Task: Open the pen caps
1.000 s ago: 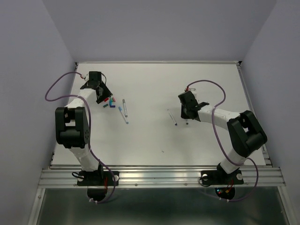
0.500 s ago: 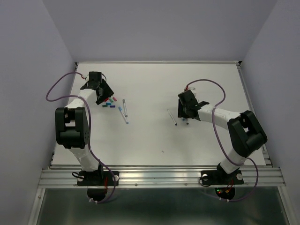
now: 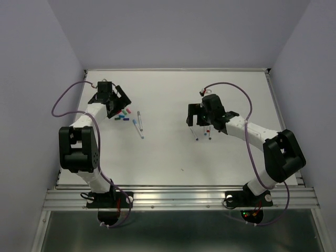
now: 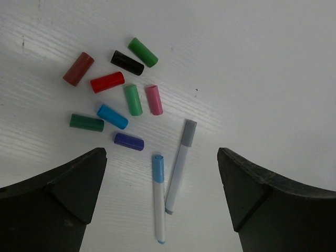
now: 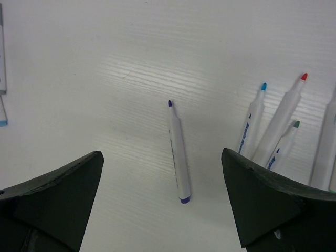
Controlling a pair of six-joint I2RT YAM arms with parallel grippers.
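Several loose pen caps lie in a cluster point(image 4: 133, 100) point(image 3: 123, 115): maroon, black, red, pink, blue, purple and three green. Just below them are two capped pens, one light blue point(image 4: 158, 197) and one grey point(image 4: 179, 167). My left gripper point(image 4: 161, 152) point(image 3: 119, 105) hovers open above the loose caps, holding nothing. An uncapped purple-tipped pen point(image 5: 177, 152) point(image 3: 194, 132) lies on the table between the fingers of my right gripper point(image 5: 161, 153) point(image 3: 202, 122), which is open and empty. More uncapped pens point(image 5: 283, 118) point(image 3: 208, 134) lie to its right.
The white table point(image 3: 173, 94) is walled by purple-grey panels at the back and sides. A metal rail point(image 3: 178, 197) runs along the near edge. Purple cables loop from both arms. Ends of the capped pens show at the left edge point(image 5: 1, 52) of the right wrist view.
Both grippers have opened wide. The right gripper has shifted left and lifted over the uncapped pens. The left gripper has drawn back slightly from the caps.
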